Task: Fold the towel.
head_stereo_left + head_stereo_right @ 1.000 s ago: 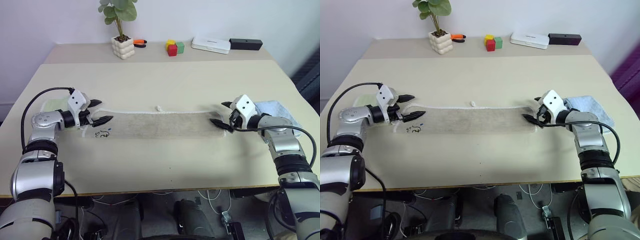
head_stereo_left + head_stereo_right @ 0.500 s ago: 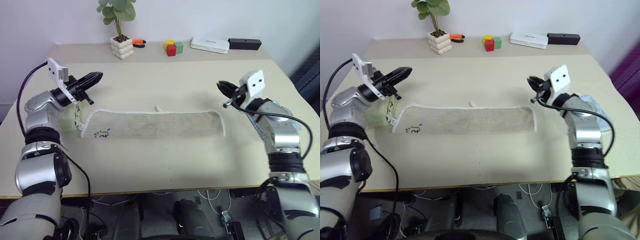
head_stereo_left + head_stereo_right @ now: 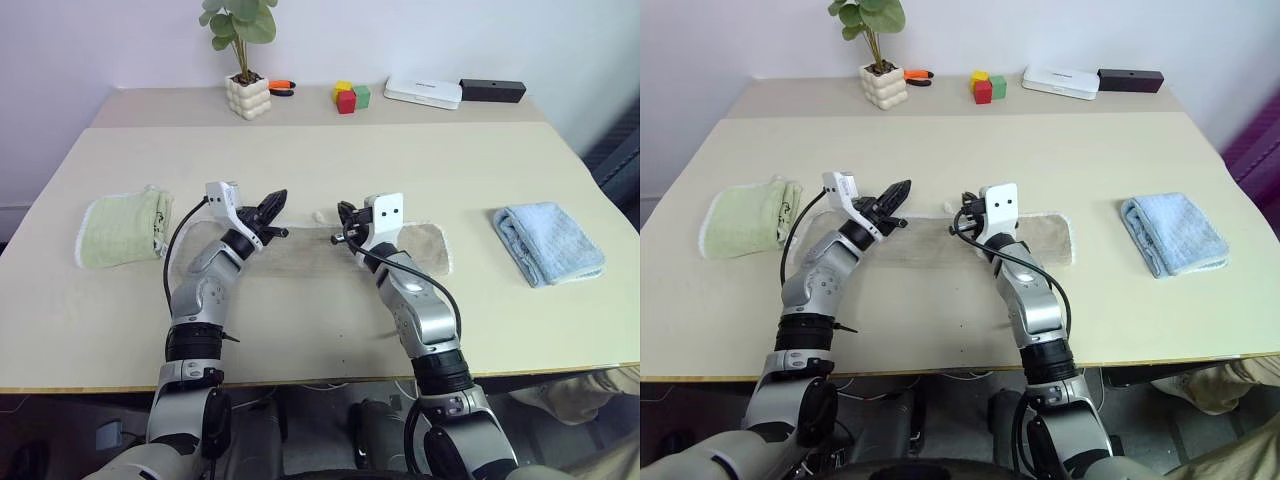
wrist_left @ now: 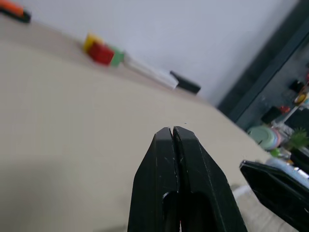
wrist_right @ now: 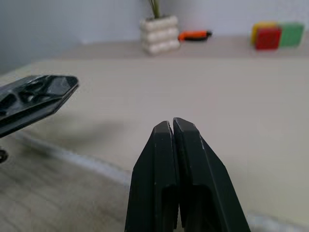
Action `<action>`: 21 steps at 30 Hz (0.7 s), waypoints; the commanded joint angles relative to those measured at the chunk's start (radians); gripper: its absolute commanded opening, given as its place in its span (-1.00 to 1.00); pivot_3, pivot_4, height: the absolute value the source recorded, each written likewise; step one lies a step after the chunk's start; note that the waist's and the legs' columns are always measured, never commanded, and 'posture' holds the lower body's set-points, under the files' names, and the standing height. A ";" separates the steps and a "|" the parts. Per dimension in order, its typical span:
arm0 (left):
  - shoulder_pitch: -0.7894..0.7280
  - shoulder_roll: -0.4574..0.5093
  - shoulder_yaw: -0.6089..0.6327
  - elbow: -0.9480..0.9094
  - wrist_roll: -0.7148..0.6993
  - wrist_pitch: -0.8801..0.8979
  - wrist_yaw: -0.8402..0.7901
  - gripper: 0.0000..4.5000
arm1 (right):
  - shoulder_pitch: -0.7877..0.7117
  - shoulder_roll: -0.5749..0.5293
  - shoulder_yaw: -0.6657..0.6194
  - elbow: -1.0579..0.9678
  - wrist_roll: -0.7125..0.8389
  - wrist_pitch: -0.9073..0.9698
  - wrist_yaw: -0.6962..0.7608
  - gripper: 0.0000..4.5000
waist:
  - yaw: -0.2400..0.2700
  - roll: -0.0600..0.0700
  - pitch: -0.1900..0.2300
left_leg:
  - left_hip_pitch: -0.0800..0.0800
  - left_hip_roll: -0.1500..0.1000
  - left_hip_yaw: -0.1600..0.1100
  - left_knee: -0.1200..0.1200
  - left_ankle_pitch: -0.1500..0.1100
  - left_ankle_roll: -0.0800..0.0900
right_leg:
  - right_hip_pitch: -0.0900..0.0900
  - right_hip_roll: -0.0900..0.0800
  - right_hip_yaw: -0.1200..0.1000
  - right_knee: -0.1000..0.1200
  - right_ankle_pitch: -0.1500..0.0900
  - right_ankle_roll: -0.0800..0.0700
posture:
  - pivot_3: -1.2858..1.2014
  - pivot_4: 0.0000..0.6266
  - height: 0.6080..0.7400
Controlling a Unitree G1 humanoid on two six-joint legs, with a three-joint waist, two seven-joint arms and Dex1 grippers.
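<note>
free: table front | blocked: green towel [image 3: 120, 228] left, grey-beige towel middle, blue towel [image 3: 548, 243] right

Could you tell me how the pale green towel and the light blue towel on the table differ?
The pale green towel lies at the robot's left end of the table; the light blue towel lies at its right end. The green one runs crosswise, the blue one more lengthwise. Both are folded and untouched.
</note>
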 commanded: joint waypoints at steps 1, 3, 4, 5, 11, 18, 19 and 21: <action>0.006 0.021 0.026 0.045 0.027 -0.020 0.074 -1.00 | -0.016 -0.028 -0.064 0.046 -0.020 0.020 -0.073 -0.97 | -0.001 0.000 0.000 | 0.000 0.000 0.000 0.000 0.000 0.000 | 0.000 0.000 0.000 0.000 0.000 0.000 | 0.03 -0.52 1.00; 0.007 0.039 0.028 0.070 0.036 -0.029 0.082 -1.00 | -0.023 -0.040 -0.074 0.057 -0.026 0.022 -0.089 -0.97 | -0.003 0.000 0.000 | 0.000 0.000 0.000 -0.001 0.000 0.000 | 0.000 0.000 0.000 -0.001 0.000 0.000 | 0.03 -0.52 1.00; 0.010 0.050 0.034 0.081 0.038 -0.033 0.089 -1.00 | -0.025 -0.045 -0.079 0.060 -0.027 0.024 -0.093 -0.97 | -0.003 0.000 0.000 | 0.000 0.000 0.000 -0.002 0.000 0.000 | 0.000 0.000 0.000 -0.001 0.000 0.000 | 0.03 -0.52 1.00; 0.012 0.057 0.039 0.089 0.039 -0.036 0.096 -1.00 | -0.025 -0.047 -0.082 0.062 -0.027 0.025 -0.096 -0.97 | -0.004 0.000 0.000 | 0.001 0.000 0.000 -0.002 0.000 0.000 | 0.000 0.000 0.000 -0.001 0.000 0.000 | 0.03 -0.52 1.00; 0.034 0.101 0.062 0.126 0.046 -0.077 0.118 -1.00 | -0.002 -0.092 -0.124 0.074 -0.036 0.025 -0.122 -0.97 | -0.007 0.000 0.000 | 0.004 0.000 0.000 -0.005 0.000 0.000 | 0.001 0.001 0.000 -0.001 0.000 0.000 | 0.03 -0.52 1.00; 0.051 0.158 0.090 0.152 0.060 -0.126 0.149 -1.00 | 0.023 -0.157 -0.163 0.085 -0.039 0.022 -0.124 -0.97 | -0.006 0.000 0.000 | 0.005 0.000 0.000 -0.005 0.000 0.000 | 0.003 0.000 0.000 -0.002 0.000 0.000 | 0.03 -0.52 1.00; 0.054 0.166 0.093 0.154 0.057 -0.122 0.148 -1.00 | 0.023 -0.168 -0.162 0.085 -0.044 0.020 -0.120 -0.97 | -0.006 0.000 0.000 | 0.005 0.000 0.000 -0.005 0.000 0.000 | 0.003 0.000 0.000 -0.002 0.000 0.000 | 0.03 -0.52 1.00; 0.059 0.180 0.099 0.154 0.055 -0.119 0.145 -1.00 | 0.021 -0.182 -0.168 0.090 -0.043 0.018 -0.117 -0.97 | -0.006 0.000 0.000 | 0.006 0.000 0.000 -0.006 0.000 0.000 | 0.004 0.000 0.000 -0.003 0.000 0.000 | 0.03 -0.52 1.00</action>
